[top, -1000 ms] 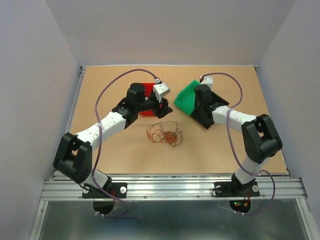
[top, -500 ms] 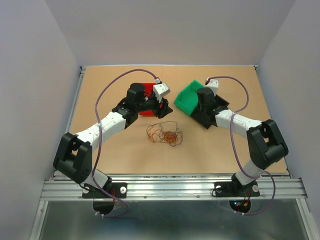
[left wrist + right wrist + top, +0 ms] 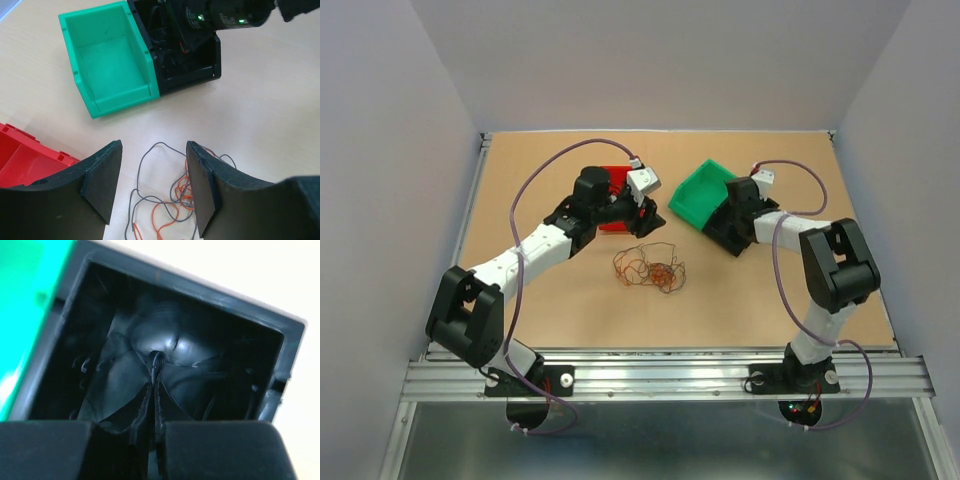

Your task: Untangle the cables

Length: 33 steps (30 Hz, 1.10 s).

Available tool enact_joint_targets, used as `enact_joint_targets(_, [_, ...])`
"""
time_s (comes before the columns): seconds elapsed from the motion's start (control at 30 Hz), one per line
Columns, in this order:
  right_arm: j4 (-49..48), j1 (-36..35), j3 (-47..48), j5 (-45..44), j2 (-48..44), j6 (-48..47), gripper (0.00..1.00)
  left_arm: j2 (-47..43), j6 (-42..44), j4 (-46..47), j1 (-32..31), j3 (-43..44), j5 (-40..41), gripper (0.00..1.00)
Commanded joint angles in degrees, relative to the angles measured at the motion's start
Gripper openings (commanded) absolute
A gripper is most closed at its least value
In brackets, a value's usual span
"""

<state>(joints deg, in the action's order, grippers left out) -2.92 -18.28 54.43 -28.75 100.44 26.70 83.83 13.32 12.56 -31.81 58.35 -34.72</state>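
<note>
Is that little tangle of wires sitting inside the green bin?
No, the wires lie on the bare wooden table, apart from the green bin, which has nothing inside.

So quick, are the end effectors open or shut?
Left end effector: open, empty.
Right end effector: shut, pinching a thin dark wire in the black bin.

Nothing to read here: no text, label, brand, number or sign is legible in any of the 3 views.
</note>
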Motion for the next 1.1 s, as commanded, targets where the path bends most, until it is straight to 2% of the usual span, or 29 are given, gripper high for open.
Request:
enact_joint_targets(0.0, [2.74, 0.88, 6.11, 2.64, 8.52, 1.78, 0.10, -0.60, 2.49, -0.51, -1.06, 2.03, -0.53, 0.65])
enact_joint_targets(0.1, [4.59, 0.88, 9.11, 3.35, 12.05, 1.87, 0.11, -0.16, 3.90, -0.78, -2.11, 2.12, 1.40, 0.65])
enact_joint_targets(0.17, [4.68, 0.79, 8.85, 2.92, 11.36, 2.04, 0.15, -0.16, 4.43, -0.95, -2.37, 2.12, 1.76, 0.65])
enact_joint_targets(0.23, [4.50, 0.79, 6.92, 1.34, 7.94, 2.48, 0.23, -0.60, 5.31, -1.13, -2.46, 1.86, 1.67, 0.65])
enact_joint_targets(0.33, [3.71, 0.79, 2.88, -0.33, 3.28, 2.74, 0.29, -1.30, 7.41, -2.27, -3.25, 1.42, 1.76, 0.65])
enact_joint_targets(0.47, [-0.15, 0.79, -2.74, -1.31, -6.89, 3.10, 0.42, -2.35, 13.64, -4.56, -8.25, 0.54, 9.20, 0.67])
enact_joint_targets(0.63, [-3.49, 0.09, -8.99, 1.58, -15.79, 2.84, 0.60, -1.92, 17.43, -8.68, -13.26, 0.63, 11.78, 0.68])
enact_joint_targets(0.73, [-6.30, -0.52, -13.55, 4.66, -21.42, 0.99, 0.64, -0.78, 21.03, -12.36, -14.68, 1.15, 11.60, 0.68])
enact_joint_targets(0.87, [-9.30, -1.67, -19.00, 12.03, -28.10, -1.64, 0.70, 0.10, 24.47, -13.61, -16.79, -0.86, 15.19, 0.66])
enact_joint_targets(1.07, [-9.47, -1.76, -23.93, 12.32, -38.02, -1.48, 0.71, -1.04, 26.05, -13.87, -17.23, -3.41, 19.33, 0.67])
